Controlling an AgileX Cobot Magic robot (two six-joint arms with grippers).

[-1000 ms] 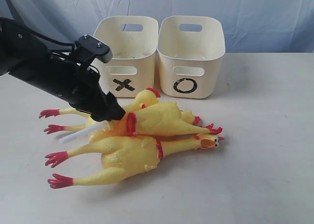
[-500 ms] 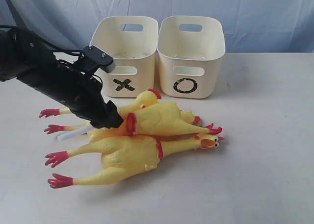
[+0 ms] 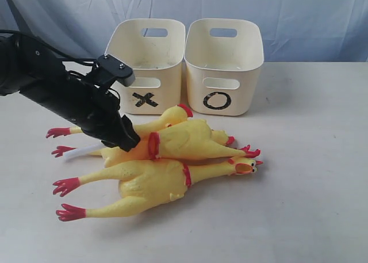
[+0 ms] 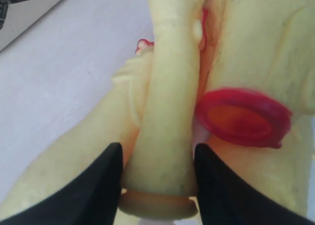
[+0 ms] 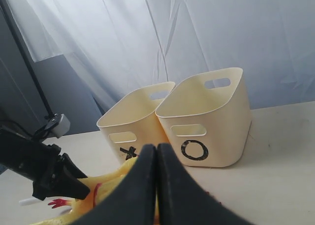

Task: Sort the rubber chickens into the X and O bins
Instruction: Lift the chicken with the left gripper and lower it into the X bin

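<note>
three chickens on the bench, none binned

three rubber chickens (image 3: pixel 172 179) lie heaped on the bench (image 3: pixel 310 159) at centre-left of the exterior view, just in front of the x bin (image 3: pixel 150 61) and o bin (image 3: pixel 224 64). the left fingers (image 4: pixel 106 185) pinch a pale neck (image 4: pixel 165 112) from both sides, beside a red band (image 4: pixel 241 116); which bird it belongs to i cannot tell. the right fingers (image 5: pixel 142 185) are pressed together on nothing, well apart from the pile. the rubber looks soft, light and squashy, so the narrow neck close to the body seems the surest hold; a long bird will likely droop.

left tool (image 4: pixel 157 158) moved down slightly, jaws narrowed onto a rubber chicken (image 4: pixel 170 87)
</note>
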